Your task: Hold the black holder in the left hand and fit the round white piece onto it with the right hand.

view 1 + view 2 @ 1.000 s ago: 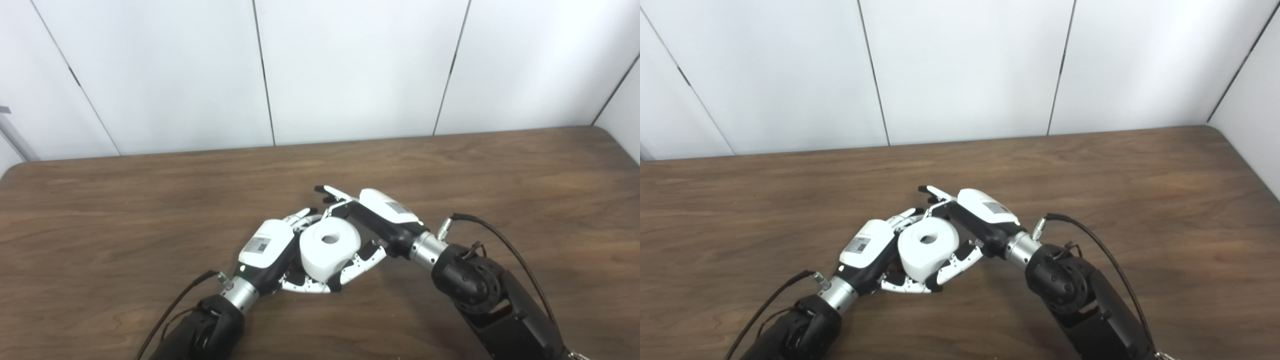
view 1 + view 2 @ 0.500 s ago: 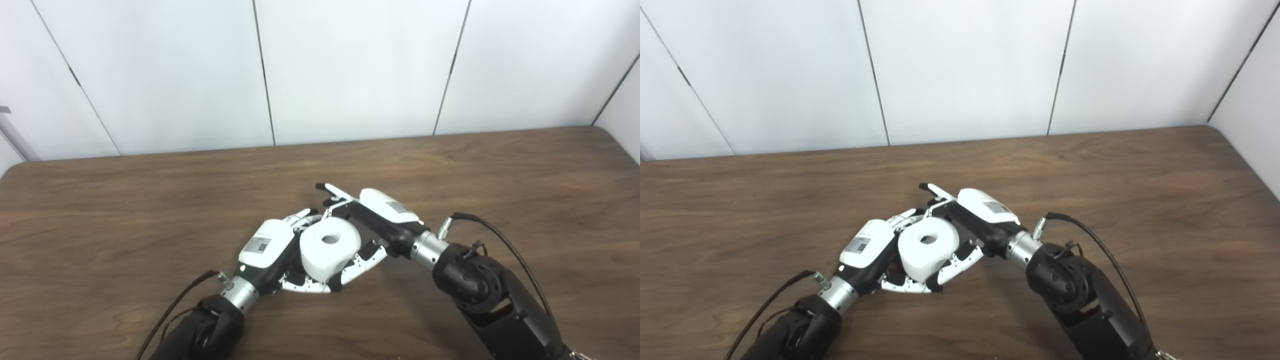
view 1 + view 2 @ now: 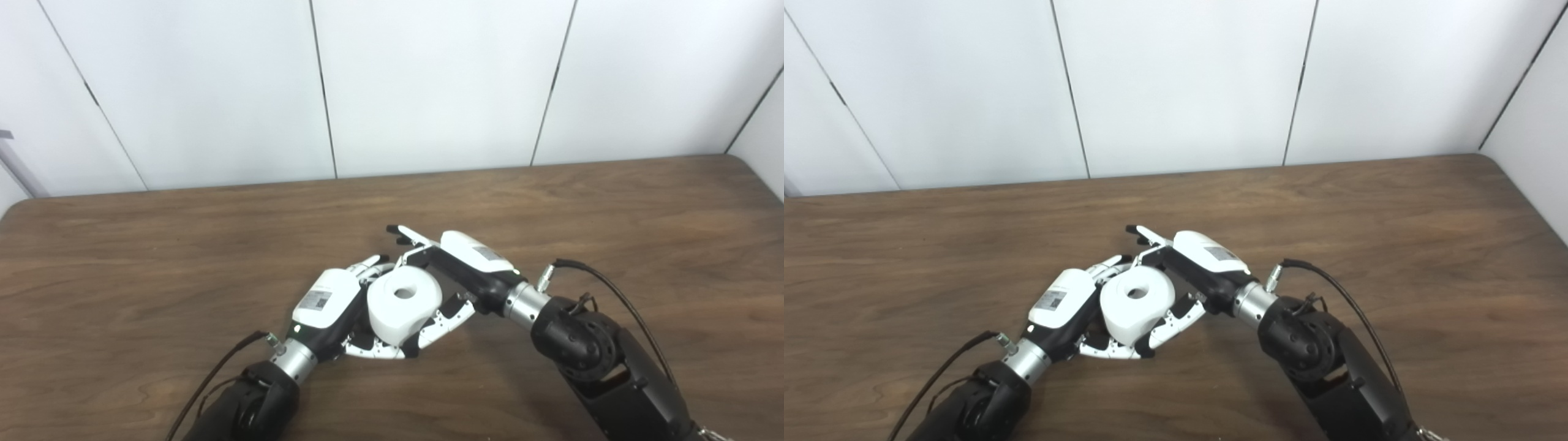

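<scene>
two hands meet near the middle of the wooden table (image 3: 612, 202), and between them sits the round white piece (image 3: 401, 303), a thick matte roll with a small round hole in its top face and a smooth curved side. it is tipped a little toward the camera. the left hand (image 3: 331, 303) is at its left side, glossy white shell on the back, fingers curled around and under the roll; a thumb (image 3: 373, 350) of white and black links lies along the roll's lower edge. the right hand (image 3: 1191, 269) presses in from the right and behind, its fingers wrapped on the roll too, one fingertip (image 3: 1134, 231) sticking out straight past it. both hands are clamped on the white piece. the black holder cannot be made out; whatever is under the roll is hidden by it and by the fingers. the table is dark brown with a long grain, its far edge against a plain white panelled wall (image 3: 429, 79), corners rounded. bare wood lies open on every side of the hands, widest to the left and right.
</scene>
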Tool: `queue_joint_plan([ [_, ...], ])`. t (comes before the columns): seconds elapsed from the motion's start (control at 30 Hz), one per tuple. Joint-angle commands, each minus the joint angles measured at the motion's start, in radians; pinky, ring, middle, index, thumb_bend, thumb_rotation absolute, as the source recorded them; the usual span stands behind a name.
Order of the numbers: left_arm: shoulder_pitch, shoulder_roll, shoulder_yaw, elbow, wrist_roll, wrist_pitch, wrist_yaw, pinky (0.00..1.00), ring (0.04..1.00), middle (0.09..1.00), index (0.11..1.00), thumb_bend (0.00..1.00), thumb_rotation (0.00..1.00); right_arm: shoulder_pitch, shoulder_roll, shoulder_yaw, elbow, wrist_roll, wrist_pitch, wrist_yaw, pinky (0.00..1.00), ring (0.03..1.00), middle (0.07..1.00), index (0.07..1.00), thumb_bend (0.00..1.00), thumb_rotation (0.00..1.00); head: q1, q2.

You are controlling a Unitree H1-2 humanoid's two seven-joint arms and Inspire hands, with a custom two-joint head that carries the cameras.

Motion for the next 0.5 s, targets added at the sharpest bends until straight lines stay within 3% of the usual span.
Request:
queue_joint_plan([
  [0.0,0.073,0.024,-0.054,0.06,0.053,0.037,-0.102,0.87,0.935,0.868,0.48,0.52,0.06,-0.029,-0.016,-0.016,-0.017,0.001,-0.005,0.002,0.72,0.95,1.0,1.0,1.0,0.35,0.001,0.0],
  [0.47,0.071,0.024,-0.052,0.064,0.047,0.03,-0.097,0.86,0.932,0.864,0.48,0.52,0.06,-0.065,-0.043,-0.035,-0.03,0.033,0.059,0.088,0.78,1.0,1.0,1.0,1.0,0.34,0.003,0.001],
])
